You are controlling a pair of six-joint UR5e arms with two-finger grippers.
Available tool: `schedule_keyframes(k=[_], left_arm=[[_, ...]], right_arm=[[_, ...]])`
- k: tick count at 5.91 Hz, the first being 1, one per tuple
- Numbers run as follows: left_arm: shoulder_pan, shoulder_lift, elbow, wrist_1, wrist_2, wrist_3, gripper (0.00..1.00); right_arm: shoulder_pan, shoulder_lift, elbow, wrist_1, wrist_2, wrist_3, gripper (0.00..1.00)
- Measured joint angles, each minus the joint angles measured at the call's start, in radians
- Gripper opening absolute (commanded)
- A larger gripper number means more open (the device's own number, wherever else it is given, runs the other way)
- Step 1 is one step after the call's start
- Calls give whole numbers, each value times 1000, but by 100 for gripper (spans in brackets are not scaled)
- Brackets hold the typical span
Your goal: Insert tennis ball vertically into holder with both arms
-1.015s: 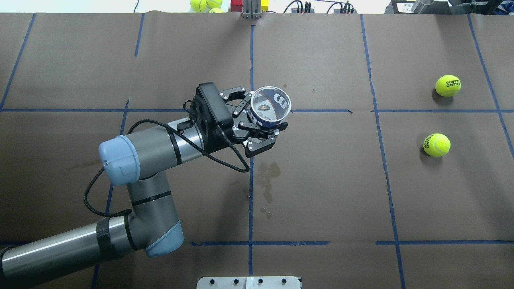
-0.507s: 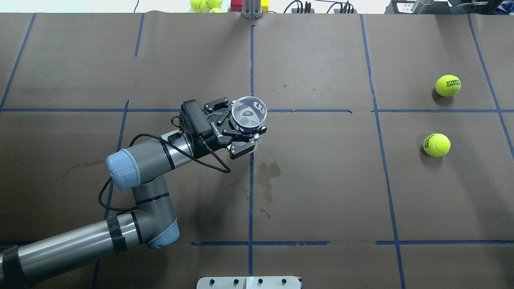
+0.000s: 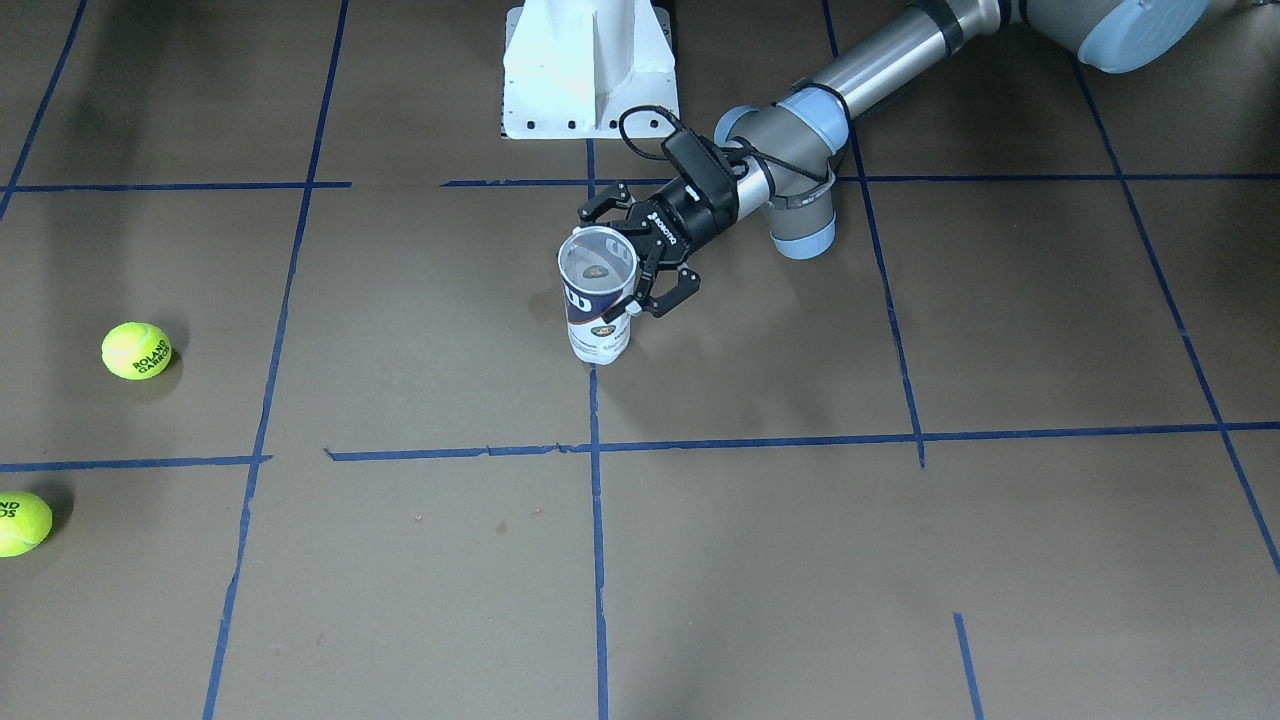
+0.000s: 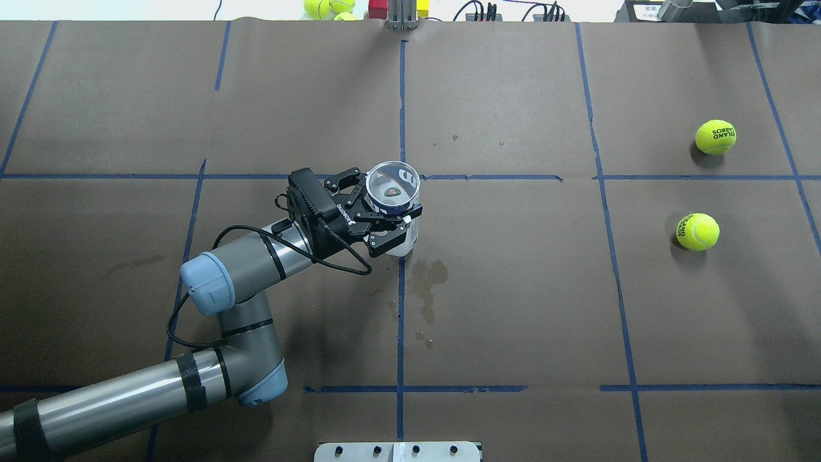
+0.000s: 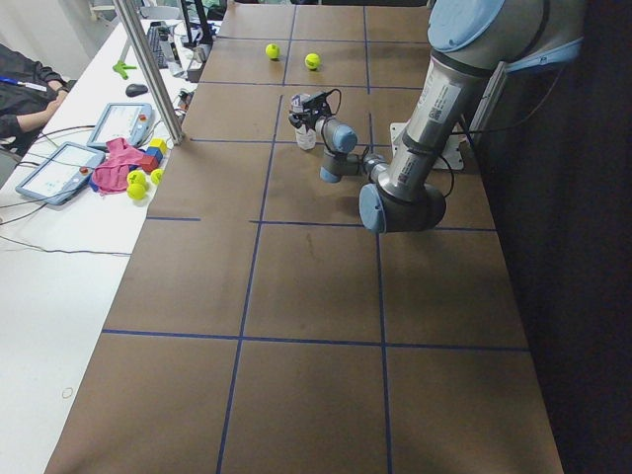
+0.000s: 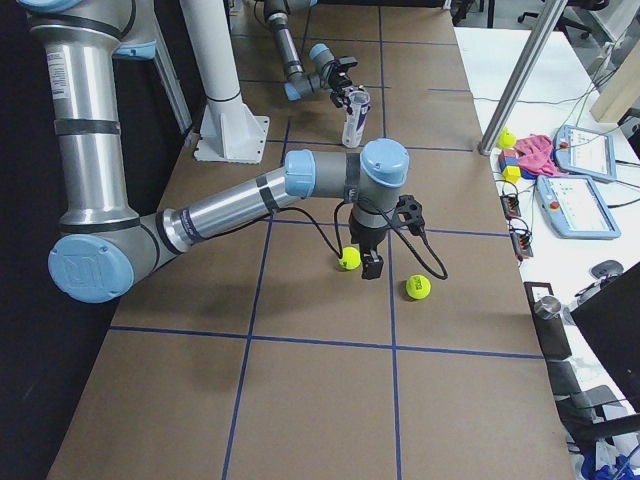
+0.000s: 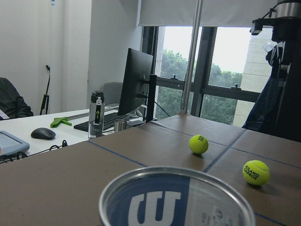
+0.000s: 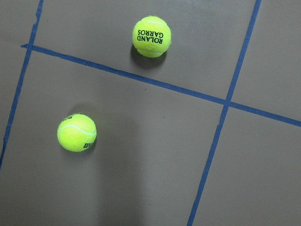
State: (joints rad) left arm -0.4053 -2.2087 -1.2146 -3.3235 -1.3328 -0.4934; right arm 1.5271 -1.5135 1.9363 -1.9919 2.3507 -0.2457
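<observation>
Brown paper covered the table (image 4: 513, 308), marked into squares by blue tape lines (image 4: 400, 321). Nearest the robot stood the white pedestal (image 3: 590, 60). From beside it the left arm (image 4: 244, 276) reached forward over the table. The left gripper (image 4: 377, 208) was closed around the upper part of the holder (image 4: 392, 187), one finger on each side. That holder stood upright with its open mouth up, and its base looked to rest on the centre tape line, just beyond a dark stain (image 4: 428, 282). Well off toward the robot's right lay two tennis balls (image 4: 698, 231), apart from each other. The right arm (image 6: 230, 205) hung the right gripper (image 6: 372, 264) pointing down just beside one ball; its fingers were spread
</observation>
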Motion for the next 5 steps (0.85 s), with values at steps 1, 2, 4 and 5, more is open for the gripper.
schedule_keyframes(k=[1, 2, 4, 5], left_arm=[[1, -1, 6, 0, 6, -5, 86], [2, -2, 7, -1, 8, -6, 87], [2, -7, 6, 0, 9, -7, 90], [2, -10, 5, 1, 8, -7, 91]], right_arm=[[-14, 1, 4, 7, 1, 15, 100], [-26, 2, 11, 32, 2, 57, 100], [-43, -7, 24, 98, 5, 134, 100], [-59, -18, 26, 107, 3, 144, 100]])
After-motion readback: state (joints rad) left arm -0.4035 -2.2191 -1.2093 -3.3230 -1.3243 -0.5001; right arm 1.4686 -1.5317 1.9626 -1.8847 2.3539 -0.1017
